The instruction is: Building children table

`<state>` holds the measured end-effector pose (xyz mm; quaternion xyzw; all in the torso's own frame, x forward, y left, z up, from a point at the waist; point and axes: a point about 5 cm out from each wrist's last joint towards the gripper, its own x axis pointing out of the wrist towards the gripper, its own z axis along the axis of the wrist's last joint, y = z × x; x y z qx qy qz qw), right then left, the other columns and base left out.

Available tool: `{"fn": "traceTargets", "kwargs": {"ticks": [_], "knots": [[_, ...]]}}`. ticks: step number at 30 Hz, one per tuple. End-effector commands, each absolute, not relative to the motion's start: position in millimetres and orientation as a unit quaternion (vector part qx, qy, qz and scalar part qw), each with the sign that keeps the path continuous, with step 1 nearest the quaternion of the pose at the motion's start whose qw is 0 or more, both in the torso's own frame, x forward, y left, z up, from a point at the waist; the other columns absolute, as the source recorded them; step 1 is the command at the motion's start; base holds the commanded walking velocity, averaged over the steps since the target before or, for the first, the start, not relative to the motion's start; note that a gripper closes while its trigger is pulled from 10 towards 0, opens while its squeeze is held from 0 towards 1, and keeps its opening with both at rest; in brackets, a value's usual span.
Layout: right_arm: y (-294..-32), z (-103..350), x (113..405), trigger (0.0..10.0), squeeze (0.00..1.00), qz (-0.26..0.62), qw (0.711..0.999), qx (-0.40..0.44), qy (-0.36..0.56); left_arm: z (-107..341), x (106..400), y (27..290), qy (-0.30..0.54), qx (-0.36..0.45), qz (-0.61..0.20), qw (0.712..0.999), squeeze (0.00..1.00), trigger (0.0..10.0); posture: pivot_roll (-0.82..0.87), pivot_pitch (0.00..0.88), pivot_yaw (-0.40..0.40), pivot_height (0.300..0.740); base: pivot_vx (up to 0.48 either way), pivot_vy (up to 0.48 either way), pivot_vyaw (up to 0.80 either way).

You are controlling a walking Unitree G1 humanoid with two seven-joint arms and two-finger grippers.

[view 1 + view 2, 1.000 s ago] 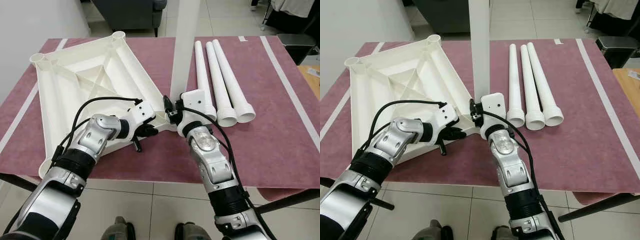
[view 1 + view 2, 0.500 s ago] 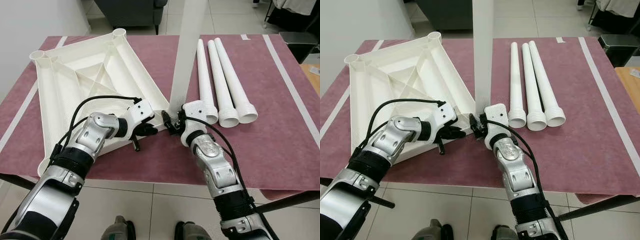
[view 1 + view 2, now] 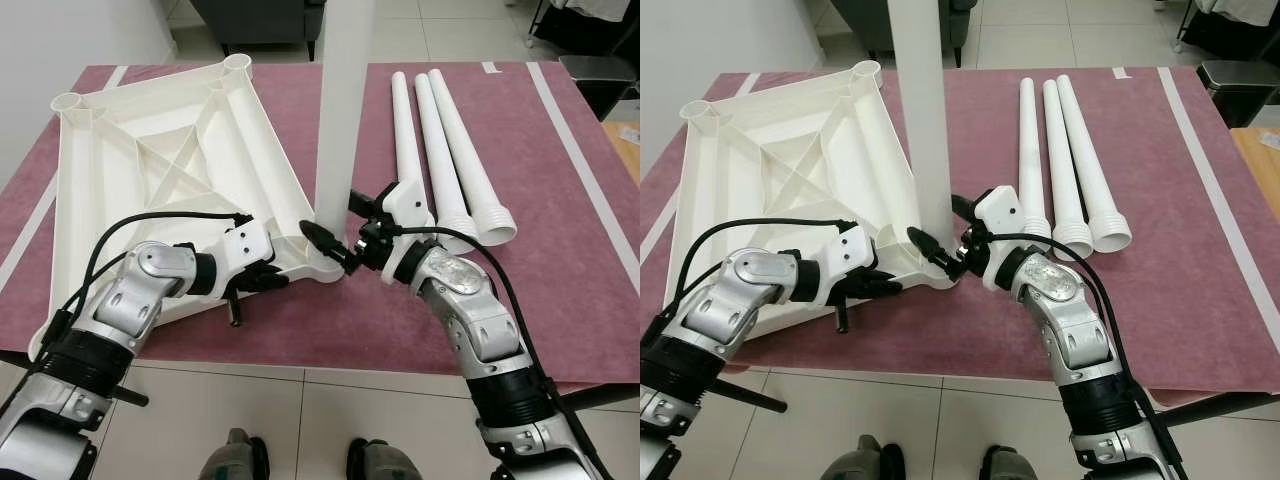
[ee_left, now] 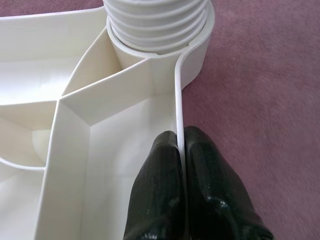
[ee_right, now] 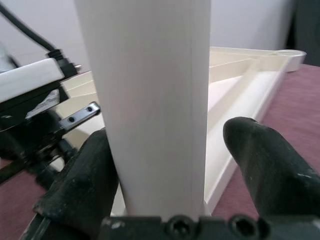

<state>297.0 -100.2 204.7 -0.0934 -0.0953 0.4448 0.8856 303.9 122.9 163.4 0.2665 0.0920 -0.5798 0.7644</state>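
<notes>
A white table top lies upside down on the maroon table. One white leg stands upright in its near corner socket; its threaded end sits in the socket. My left gripper is shut on the table top's near rim, a little way from the socket. My right gripper reaches in from the right and straddles the leg low down. It is open: one finger touches the leg, the other stands off it.
Three spare white legs lie side by side on the table's right half, threaded ends toward me. The table's front edge runs just below both arms, with tiled floor beyond. A dark chair stands behind the table.
My right forearm has swung out to the right, and its gripper now spans the leg from the side with one finger off it. The left gripper still holds the rim. The camera shifted.
</notes>
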Motion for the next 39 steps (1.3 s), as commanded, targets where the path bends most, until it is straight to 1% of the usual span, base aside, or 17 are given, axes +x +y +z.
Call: {"fn": "traceTargets", "kwargs": {"ticks": [1, 5, 6, 7, 13, 17, 21, 22, 25, 27, 29, 30, 32, 34, 36, 37, 39], "knots": [[-93, 201, 291, 10.0, 0.0, 0.485, 0.866, -0.093, -0.083, 175, 297, 126, 0.08, 0.275, -0.613, 0.737, 0.0, 0.0, 0.02, 0.133, 0.096, 0.74, 0.0, 0.0, 0.0], [-91, 199, 288, 10.0, 0.0, 0.505, 0.855, -0.093, -0.078, 176, 293, 129, 0.082, 0.276, -0.612, 0.736, 0.0, 0.0, 0.03, 0.132, 0.092, 0.74, 0.0, 0.0, 0.0], [-90, 198, 288, 4.8, 0.0, 0.513, 0.85, -0.09, -0.077, 176, 291, 130, 0.083, 0.276, -0.611, 0.737, 0.0, 0.0, 0.03, 0.13, 0.089, 0.74, 0.0, 0.0, 0.0], [-90, 198, 287, 0.0, 0.0, 0.52, 0.846, -0.088, -0.076, 176, 290, 130, 0.083, 0.275, -0.609, 0.739, 0.0, 0.0, 0.03, 0.129, 0.088, 0.74, 0.0, 0.0, 0.0], [-89, 195, 286, 0.0, 0.0, 0.526, 0.844, -0.081, -0.071, 176, 289, 128, 0.081, 0.269, -0.608, 0.743, 0.0, 0.0, 0.03, 0.127, 0.087, 0.74, 0.0, 0.0, 0.0], [-92, 186, 289, 0.0, 0.0, 0.496, 0.862, -0.088, -0.054, 177, 294, 121, 0.074, 0.258, -0.601, 0.753, 0.0, 0.0, 0.02, 0.125, 0.089, 0.74, 0.0, 0.0, 0.0], [-98, 167, 299, 0.0, 0.0, 0.407, 0.906, -0.116, -0.018, 180, 304, 109, 0.061, 0.239, -0.586, 0.772, 0.0, 0.0, 0.01, 0.123, 0.088, 0.74, 0.0, 0.0, 0.0], [-98, 167, 299, 0.0, 0.0, 0.407, 0.906, -0.116, -0.018, 180, 304, 109, 0.061, 0.239, -0.586, 0.772, 0.0, 0.0, 0.01, 0.123, 0.088, 0.74, 0.0, 0.0, 0.0], [-105, 151, 308, 0.0, 0.0, 0.307, 0.944, -0.122, 0.012, 180, 316, 99, 0.061, 0.229, -0.567, 0.789, 0.0, 0.0, 0.01, 0.123, 0.088, 0.74, 0.0, 0.0, 0.0], [-108, 142, 312, 0.0, 0.0, 0.252, 0.96, -0.121, 0.03, 181, 323, 94, 0.06, 0.225, -0.557, 0.797, 0.0, 0.0, 0.01, 0.125, 0.088, 0.74, 0.0, 0.0, 0.0], [-110, 139, 313, 0.0, 0.0, 0.231, 0.965, -0.12, 0.038, 181, 325, 92, 0.06, 0.225, -0.554, 0.799, 0.0, 0.0, 0.01, 0.125, 0.088, 0.74, 0.0, 0.0, 0.0], [-113, 134, 315, 0.0, 0.0, 0.193, 0.973, -0.118, 0.052, 182, 329, 89, 0.06, 0.222, -0.548, 0.804, 0.0, 0.0, 0.01, 0.126, 0.09, 0.74, 0.0, 0.0, 0.0], [-113, 134, 315, 0.0, 0.0, 0.193, 0.973, -0.118, 0.052, 182, 329, 89, 0.06, 0.222, -0.548, 0.804, 0.0, 0.0, 0.01, 0.126, 0.09, 0.74, 0.0, 0.0, 0.0], [-116, 126, 317, 0.0, 0.0, 0.125, 0.983, -0.112, 0.073, 184, 338, 83, 0.061, 0.218, -0.534, 0.815, 0.0, 0.0, 0.01, 0.128, 0.092, 0.74, 0.0, 0.0, 0.0], [-116, 126, 317, 0.0, 0.0, 0.125, 0.983, -0.112, 0.073, 184, 338, 83, 0.061, 0.218, -0.534, 0.815, 0.0, 0.0, 0.01, 0.128, 0.092, 0.74, 0.0, 0.0, 0.0], [-116, 122, 317, 0.0, 0.0, 0.094, 0.986, -0.109, 0.081, 184, 342, 79, 0.062, 0.217, -0.527, 0.82, 0.0, 0.0, 0.01, 0.128, 0.092, 0.74, 0.0, 0.0, 0.0], [-110, 123, 318, 0.0, 0.0, 0.078, 0.99, -0.094, 0.073, 184, 346, 75, 0.063, 0.216, -0.523, 0.822, 0.0, 0.0, 0.01, 0.131, 0.099, 0.74, 0.0, 0.0, 0.0]]}}
